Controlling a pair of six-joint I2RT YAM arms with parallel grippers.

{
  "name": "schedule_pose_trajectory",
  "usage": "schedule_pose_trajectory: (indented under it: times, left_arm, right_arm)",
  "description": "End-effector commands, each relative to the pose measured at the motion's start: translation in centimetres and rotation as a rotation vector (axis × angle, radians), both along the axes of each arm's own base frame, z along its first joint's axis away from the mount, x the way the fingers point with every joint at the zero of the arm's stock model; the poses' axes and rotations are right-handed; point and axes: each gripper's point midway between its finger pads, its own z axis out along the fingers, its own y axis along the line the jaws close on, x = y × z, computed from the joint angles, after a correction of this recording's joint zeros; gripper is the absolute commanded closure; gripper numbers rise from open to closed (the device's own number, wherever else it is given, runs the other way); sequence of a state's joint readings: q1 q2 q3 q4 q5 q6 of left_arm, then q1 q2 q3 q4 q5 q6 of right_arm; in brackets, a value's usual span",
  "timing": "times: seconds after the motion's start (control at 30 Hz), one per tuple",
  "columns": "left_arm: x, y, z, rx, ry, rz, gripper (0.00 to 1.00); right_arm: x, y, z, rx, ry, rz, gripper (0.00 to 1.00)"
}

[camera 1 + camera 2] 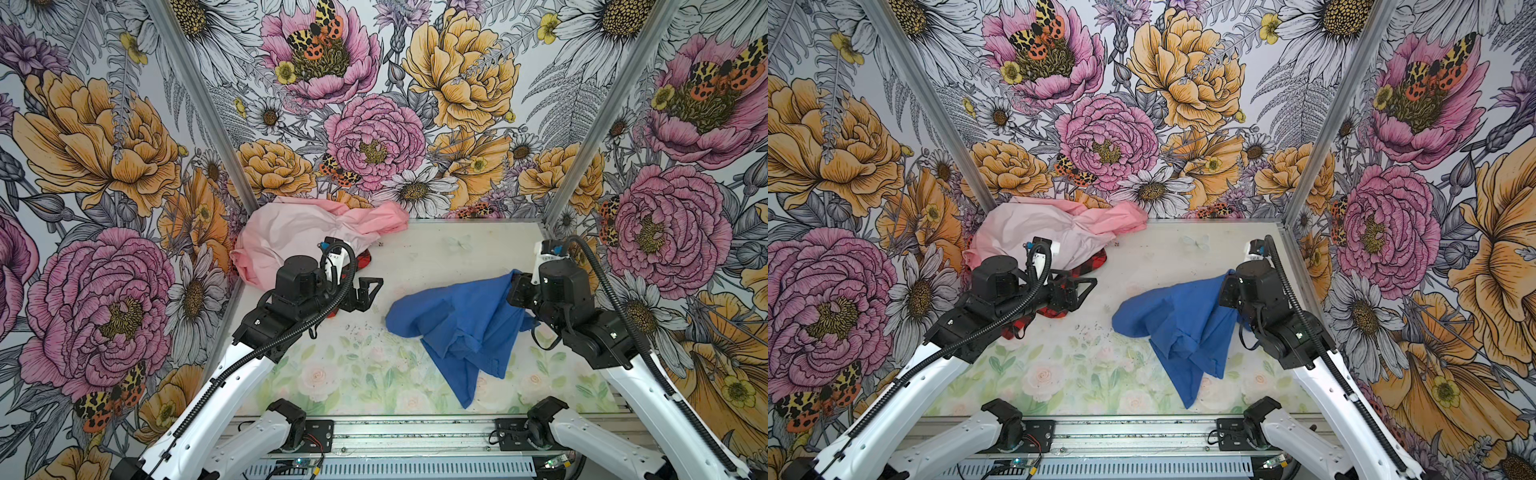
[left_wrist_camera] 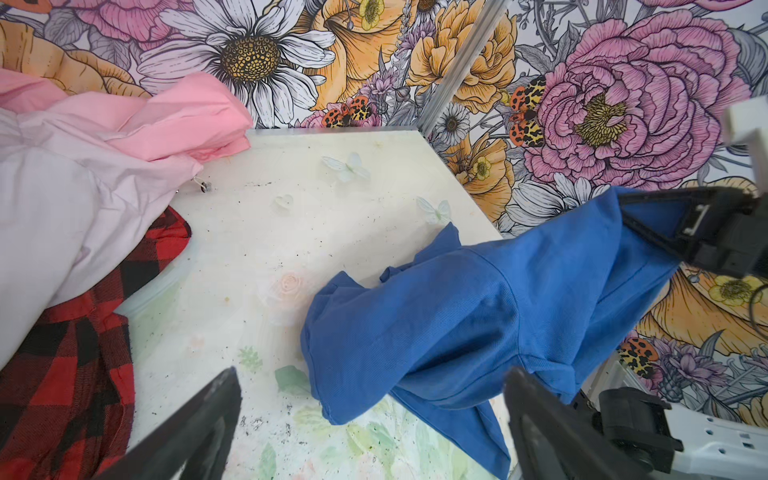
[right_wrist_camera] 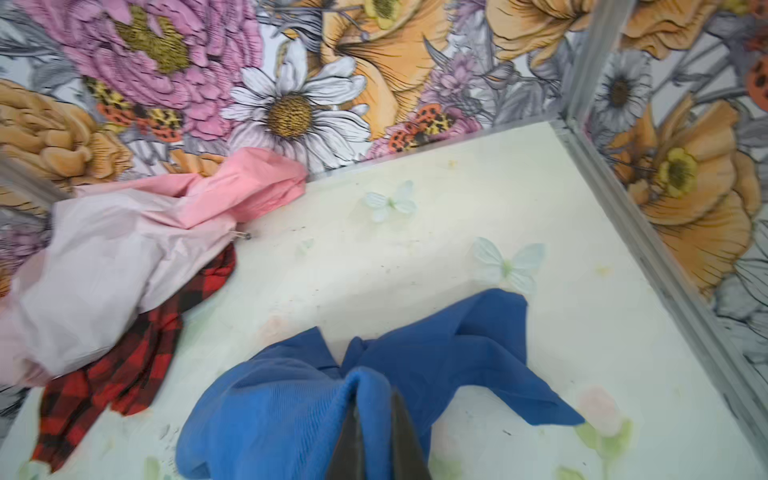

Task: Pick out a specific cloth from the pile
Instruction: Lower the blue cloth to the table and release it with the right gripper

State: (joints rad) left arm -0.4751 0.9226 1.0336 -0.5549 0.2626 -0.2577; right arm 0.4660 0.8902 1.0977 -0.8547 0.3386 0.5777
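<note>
Nearest, at 6 o'clock in both top views: a metal rail [image 1: 374,432] at the front edge of the table [image 1: 457,249]. Farther up on the table, the cloth [image 1: 453,320], plain blue, at about 4 o'clock from the table's middle. One corner up in the air at 3 o'clock, pinched by the right gripper [image 1: 515,282]; its fingers [image 3: 405,440] pressed together on a blue fold. Rest of the cloth hanging down and lying crumpled on the table, long tip pointing to 6 o'clock. Well apart from the pile [image 1: 266,249], far off in the 10 o'clock corner. Pile made of a big pink sheet [image 1: 307,224] on top and a red-and-black checked cloth [image 2: 62,374] peeking out from under it. Left gripper [image 1: 373,295] at 9 o'clock, just beside the pile, over the checked cloth's edge, pointing to 3 o'clock. Fingers [image 2: 199,428] wide apart and empty, not touching the blue cloth.
</note>
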Motion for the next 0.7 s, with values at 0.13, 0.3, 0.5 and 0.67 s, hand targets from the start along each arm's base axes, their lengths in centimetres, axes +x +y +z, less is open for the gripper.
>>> schedule_pose_trajectory:
  times: [0.13, 0.3, 0.5, 0.67]
  left_arm:
    - [0.0, -0.5, 0.4, -0.017, -0.017, -0.031, 0.01]
    - [-1.4, -1.0, -0.1, -0.027, 0.019, -0.102, 0.01]
    - [-6.0, -3.6, -4.0, -0.006, 0.203, -0.371, 0.01]
    - [-8.3, -4.1, -6.5, 0.083, 0.265, -0.433, 0.01]
  right_arm:
    - [2.4, 0.6, -7.9, -0.164, 0.162, -0.043, 0.54]
    - [1.9, 2.5, -3.6, -0.326, 0.061, 0.046, 0.08]
    - [0.9, 5.5, -3.1, -0.528, 0.049, 0.164, 0.01]
    - [0.1, 5.7, -1.7, -0.463, 0.016, 0.205, 0.01]
